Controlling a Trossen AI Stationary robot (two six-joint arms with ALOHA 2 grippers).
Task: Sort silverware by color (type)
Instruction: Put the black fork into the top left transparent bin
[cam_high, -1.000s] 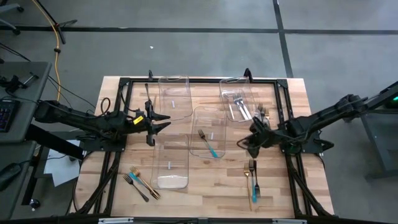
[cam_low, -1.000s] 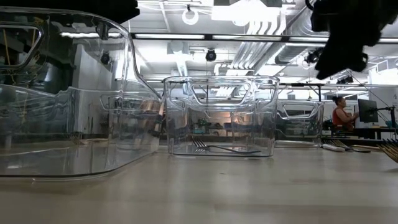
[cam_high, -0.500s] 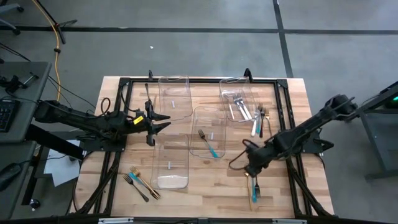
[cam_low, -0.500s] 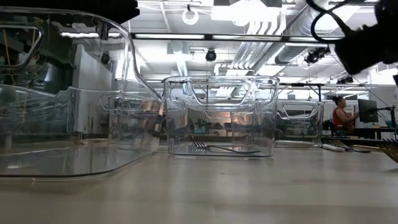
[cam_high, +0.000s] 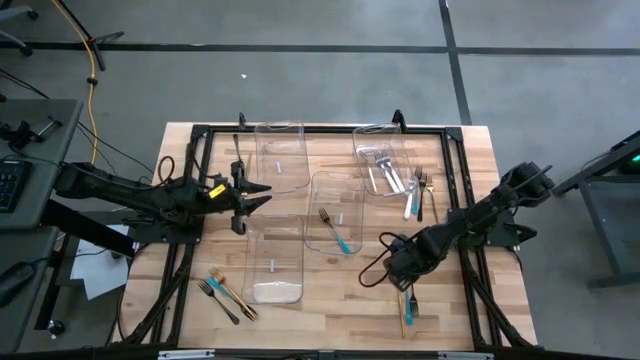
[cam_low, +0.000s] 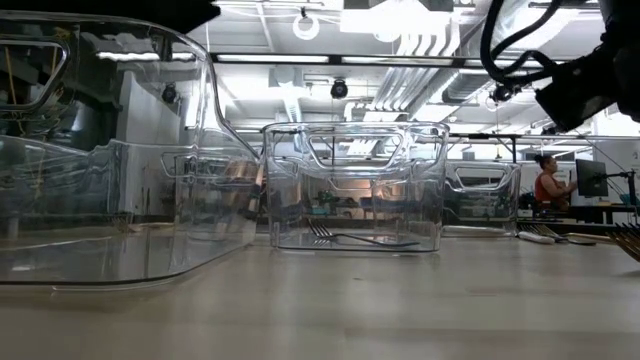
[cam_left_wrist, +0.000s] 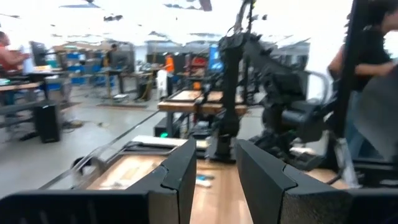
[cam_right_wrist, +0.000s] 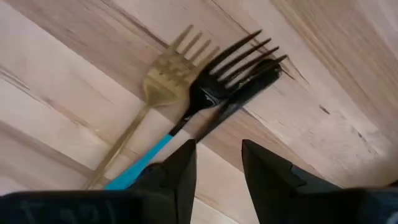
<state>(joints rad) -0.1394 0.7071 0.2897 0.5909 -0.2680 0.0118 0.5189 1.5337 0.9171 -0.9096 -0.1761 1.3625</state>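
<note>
A wooden table (cam_high: 330, 300) framed by a dark rig stands on a grey concrete floor, with a busy workshop and a seated person (cam_low: 548, 185) visible beyond it. Four clear bins (cam_high: 275, 262) sit on the tabletop: the centre bin (cam_high: 336, 208) holds a teal-handled fork (cam_high: 338, 233), and the far right bin (cam_high: 382, 160) holds several silver forks (cam_high: 389, 172). More silverware lies loose beside that bin (cam_high: 419, 192) and near the front left corner (cam_high: 226, 294). The right gripper (cam_high: 400, 272) hangs low over a small cluster by the front right of the table, where a gold fork (cam_right_wrist: 163, 70) and a black-tined fork with a teal handle (cam_right_wrist: 231, 61) lie overlapping; its jaws stand partly apart and hold nothing. The left gripper (cam_high: 252, 196) waits above the table's left side between two bins, its fingers (cam_left_wrist: 179, 177) parted with a narrow gap and empty.
</note>
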